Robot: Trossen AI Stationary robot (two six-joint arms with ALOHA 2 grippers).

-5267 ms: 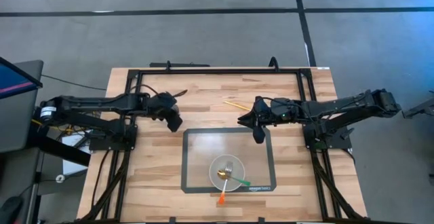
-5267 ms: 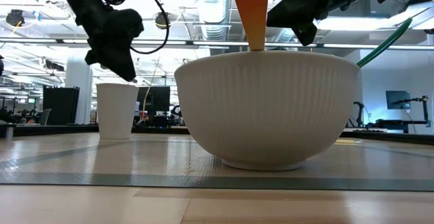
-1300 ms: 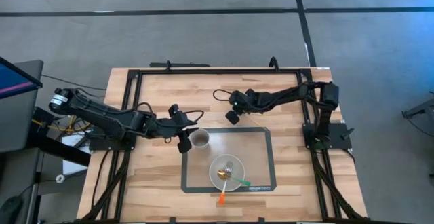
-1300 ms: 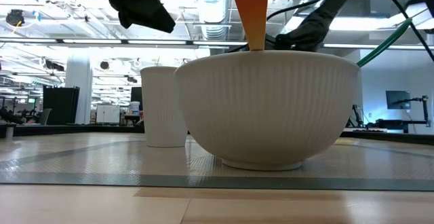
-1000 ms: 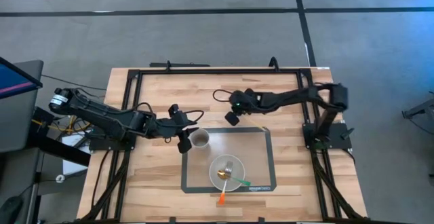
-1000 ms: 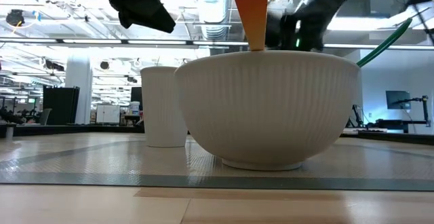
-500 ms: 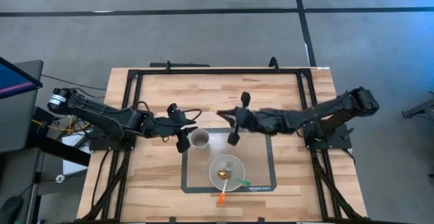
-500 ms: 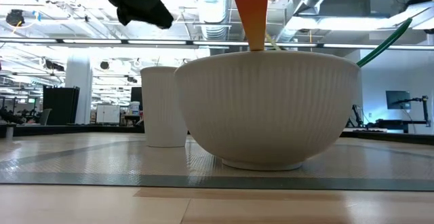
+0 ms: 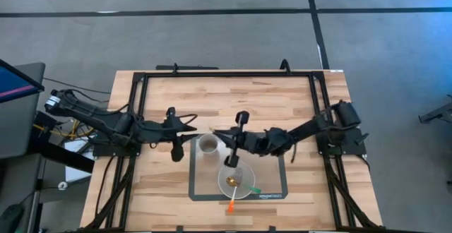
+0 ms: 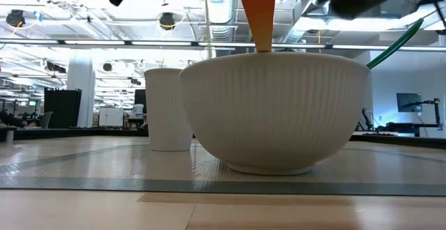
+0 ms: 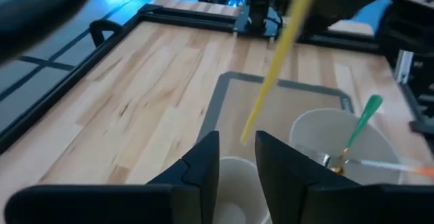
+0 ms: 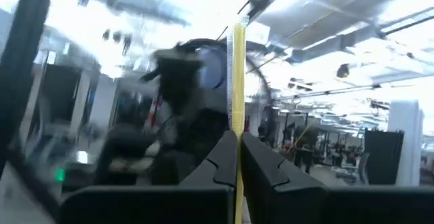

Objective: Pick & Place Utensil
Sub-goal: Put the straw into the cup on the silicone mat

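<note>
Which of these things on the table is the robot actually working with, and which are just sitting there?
In use:
- yellow utensil, pinched in the right gripper
- white cup, on the mat beside the bowl
- left gripper, empty, fingers slightly apart, just behind the cup

Just sitting there:
- white bowl
- green-handled utensil, orange-handled utensil and fork, resting in the bowl
- grey mat

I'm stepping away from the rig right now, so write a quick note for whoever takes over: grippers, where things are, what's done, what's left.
Right gripper: shut on the yellow utensil, over the mat's back edge, just behind the cup.
Left gripper: empty, fingers slightly apart, just off the mat's left edge, beside the white cup.
White bowl: on the mat, already holding the orange-handled and green-handled utensils, plus a gold spoon.
Done: yellow utensil picked up.
Left: place it, apparently in the cup or bowl, then release.
</note>
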